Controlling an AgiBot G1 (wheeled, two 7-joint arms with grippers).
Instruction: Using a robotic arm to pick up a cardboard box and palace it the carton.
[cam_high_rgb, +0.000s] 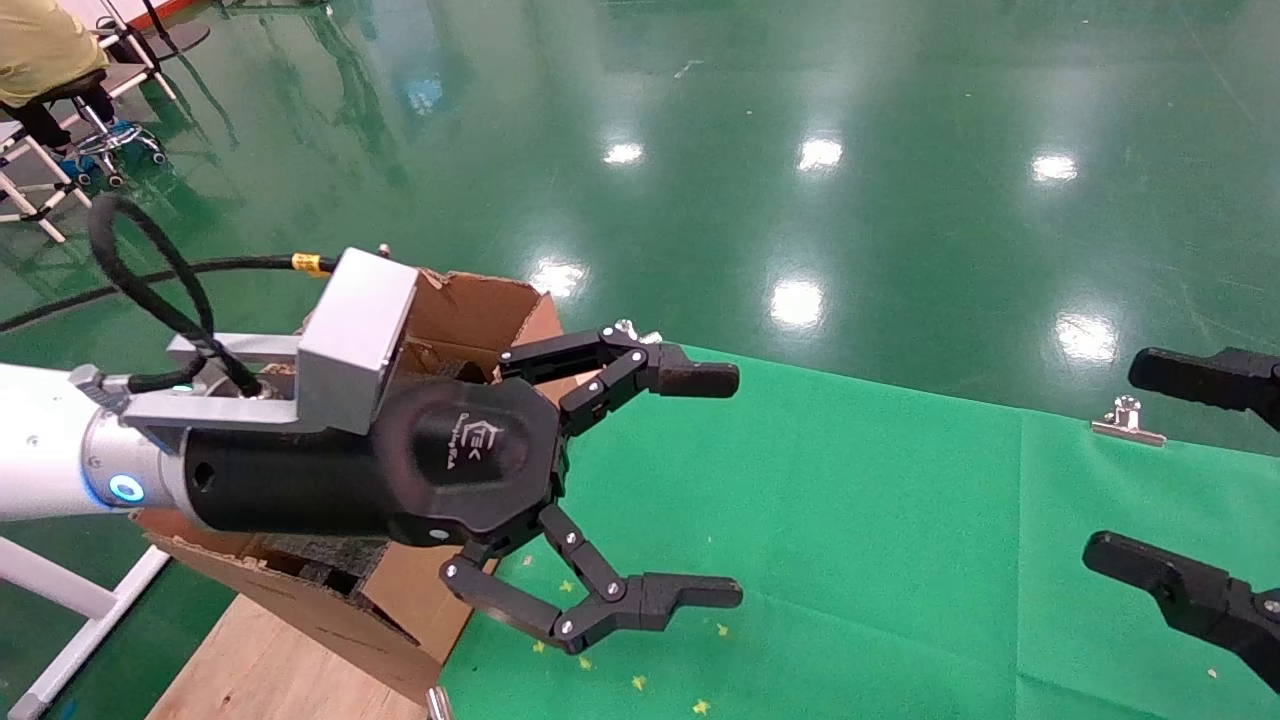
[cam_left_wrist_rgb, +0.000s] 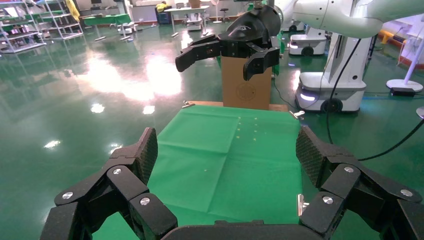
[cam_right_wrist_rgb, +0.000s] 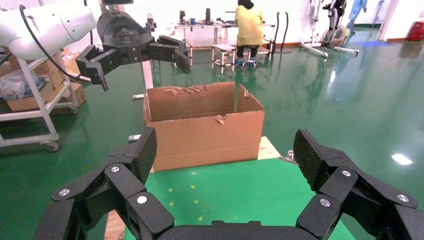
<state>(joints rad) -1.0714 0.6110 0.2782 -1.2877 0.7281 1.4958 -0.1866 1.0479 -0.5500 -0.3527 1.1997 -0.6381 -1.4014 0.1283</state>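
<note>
The carton (cam_high_rgb: 470, 310) stands at the left end of the table, its frayed flaps up and dark foam showing inside; the right wrist view shows the carton (cam_right_wrist_rgb: 205, 135) whole. My left gripper (cam_high_rgb: 700, 485) hovers open and empty just in front of it, over the green cloth (cam_high_rgb: 850, 520). My right gripper (cam_high_rgb: 1140, 465) is open and empty at the right edge. In the left wrist view the cardboard box stands upright at the table's far right end, behind the right gripper (cam_left_wrist_rgb: 225, 55).
Metal clips (cam_high_rgb: 1127, 420) pin the cloth to the wooden table. Small yellow stars (cam_high_rgb: 640, 682) dot the cloth near the carton. A person in yellow (cam_high_rgb: 40, 50) sits at the far left. Another robot's base (cam_left_wrist_rgb: 327, 92) stands on the floor beyond the small box.
</note>
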